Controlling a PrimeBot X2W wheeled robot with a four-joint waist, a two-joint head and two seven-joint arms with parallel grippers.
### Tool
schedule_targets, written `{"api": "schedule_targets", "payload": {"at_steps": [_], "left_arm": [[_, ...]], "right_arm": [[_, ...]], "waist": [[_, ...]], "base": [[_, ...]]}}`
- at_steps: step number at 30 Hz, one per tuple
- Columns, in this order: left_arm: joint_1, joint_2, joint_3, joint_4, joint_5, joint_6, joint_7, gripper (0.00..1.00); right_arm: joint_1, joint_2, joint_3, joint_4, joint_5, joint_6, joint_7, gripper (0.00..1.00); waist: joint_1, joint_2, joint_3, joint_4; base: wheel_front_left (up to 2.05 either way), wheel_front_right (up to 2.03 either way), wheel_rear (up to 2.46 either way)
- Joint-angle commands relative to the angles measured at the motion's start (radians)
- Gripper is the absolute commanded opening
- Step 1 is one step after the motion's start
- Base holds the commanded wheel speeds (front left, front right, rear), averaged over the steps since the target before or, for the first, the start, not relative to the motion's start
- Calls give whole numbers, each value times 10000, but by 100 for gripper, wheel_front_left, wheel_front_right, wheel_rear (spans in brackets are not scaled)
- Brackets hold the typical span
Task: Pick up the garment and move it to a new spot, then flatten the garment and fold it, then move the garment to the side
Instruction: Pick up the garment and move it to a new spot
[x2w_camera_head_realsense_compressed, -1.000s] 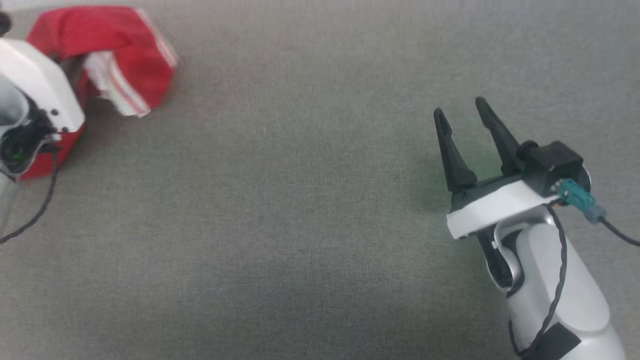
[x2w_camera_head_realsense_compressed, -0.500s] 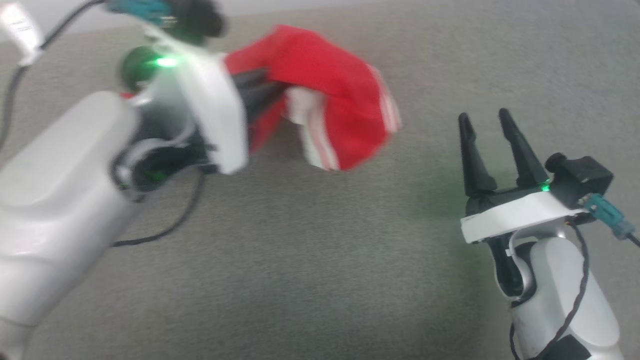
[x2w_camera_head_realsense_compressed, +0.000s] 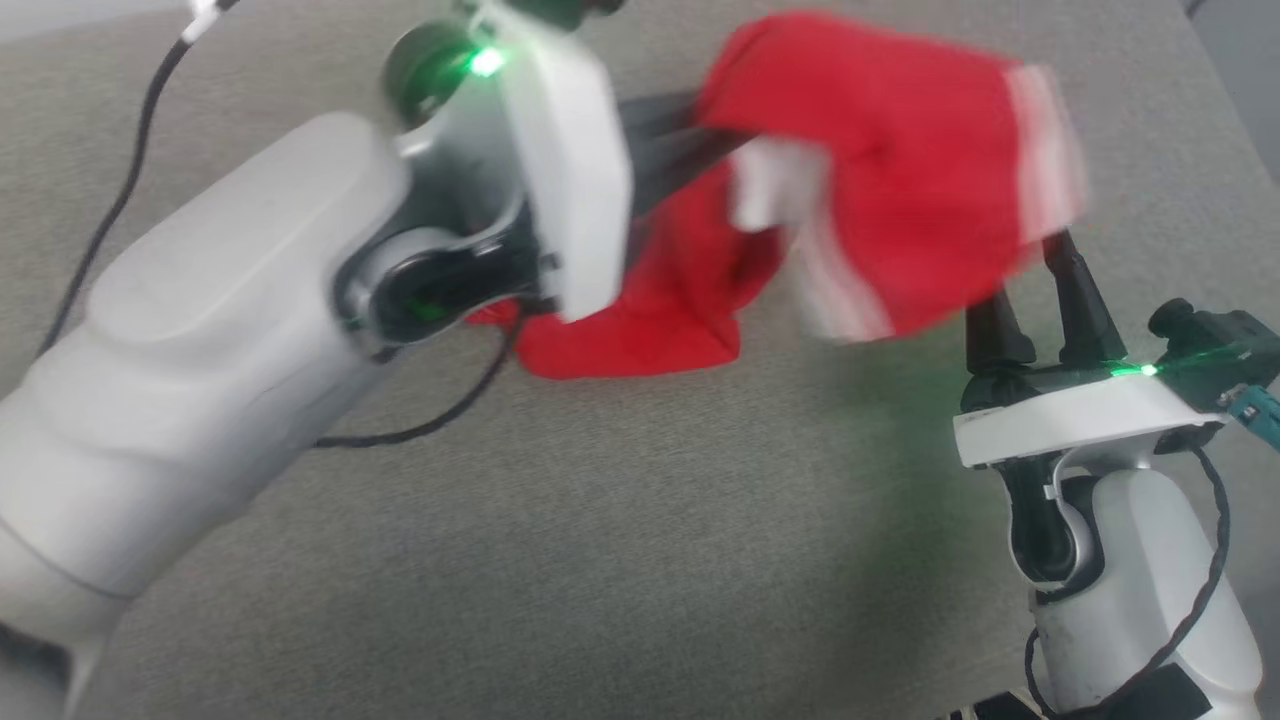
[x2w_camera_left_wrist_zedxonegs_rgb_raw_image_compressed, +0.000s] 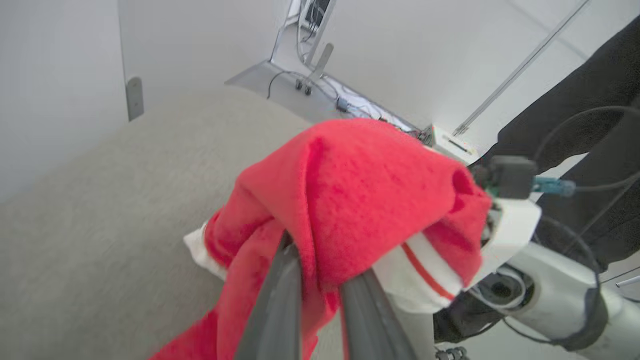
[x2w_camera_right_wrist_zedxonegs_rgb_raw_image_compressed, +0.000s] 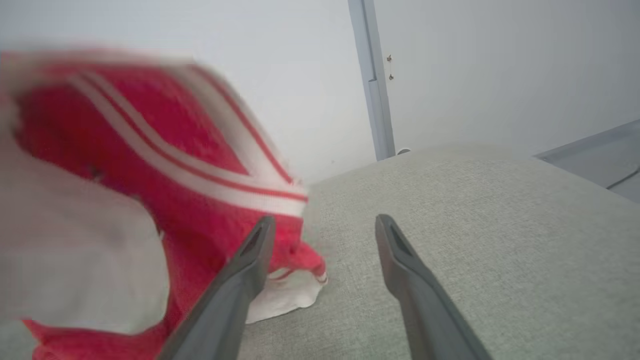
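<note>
The garment (x2w_camera_head_realsense_compressed: 900, 170), a bright red T-shirt with white striped sleeve ends, hangs bunched and blurred above the grey surface. My left gripper (x2w_camera_head_realsense_compressed: 700, 125) reaches in from the left and is shut on it. In the left wrist view the two fingers (x2w_camera_left_wrist_zedxonegs_rgb_raw_image_compressed: 280, 300) pinch the red cloth (x2w_camera_left_wrist_zedxonegs_rgb_raw_image_compressed: 360, 190), which drapes over them. My right gripper (x2w_camera_head_realsense_compressed: 1030, 300) stands open at the lower right, its fingertips hidden behind the hanging garment. In the right wrist view the gripper (x2w_camera_right_wrist_zedxonegs_rgb_raw_image_compressed: 325, 220) is open, with the garment (x2w_camera_right_wrist_zedxonegs_rgb_raw_image_compressed: 150, 165) behind its left finger and reaching into the gap between the fingers.
The grey fabric-covered surface (x2w_camera_head_realsense_compressed: 600, 560) runs under both arms; its right edge (x2w_camera_head_realsense_compressed: 1215, 90) shows at the upper right. A black cable (x2w_camera_head_realsense_compressed: 420, 430) hangs off my left arm. Beyond the surface are white walls, floor cables (x2w_camera_left_wrist_zedxonegs_rgb_raw_image_compressed: 345, 100) and a dark shape (x2w_camera_left_wrist_zedxonegs_rgb_raw_image_compressed: 575, 100).
My left arm has swung right with the garment in its grip, bringing it over the tips of my right gripper. The head view has shifted. The right gripper stays open.
</note>
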Motion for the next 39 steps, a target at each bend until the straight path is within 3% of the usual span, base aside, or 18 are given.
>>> {"api": "schedule_targets", "payload": {"at_steps": [1, 10, 14, 23, 31, 32, 33, 34, 39], "left_arm": [[215, 334, -134, 210, -192, -14, 133, 0], [308, 2398, -1482, 2345, 553, -12, 1228, 0], [112, 2509, -2004, 3089, 1378, -14, 1153, 0], [518, 2088, -2905, 4253, 3309, 12, 1891, 0], [812, 1825, -2979, 4432, 3282, 21, 1430, 0], [749, 1802, -2961, 4389, 3244, 12, 1234, 46], [690, 1761, -2936, 4339, 3170, 6, 1006, 83], [632, 1741, -2910, 4293, 3067, -14, 768, 100], [535, 1519, -2775, 3970, 2680, -15, -716, 100]], "right_arm": [[89, 35, -30, -33, 108, 2, -26, 100], [109, 34, 14, -35, 392, 2, -26, 100], [73, 30, 29, -51, 411, 2, -26, 100], [-147, 29, 185, -155, 560, 2, -26, 100], [-144, 31, 119, -121, 305, 4, -26, 100], [-118, 28, 101, -109, 214, 4, -26, 100], [-87, 29, 89, -93, 126, 4, -26, 100], [-45, 26, 84, -67, 23, 2, -26, 100], [148, 25, 6, 77, -649, 4, -26, 100]], "waist": [[0, 0, 94, -142], [0, 0, 178, -333], [0, 0, 266, -366], [0, 0, 776, -616], [0, 0, 655, -394], [0, 0, 552, -289], [0, 0, 429, -167], [0, 0, 290, -36], [0, 0, -568, 779]], "base": [[0, 0, 0], [0, 0, 0], [0, 0, 0], [0, 0, 0], [0, 0, 0], [0, 0, 0], [0, 0, 0], [0, 0, 0], [0, 0, 0]]}}
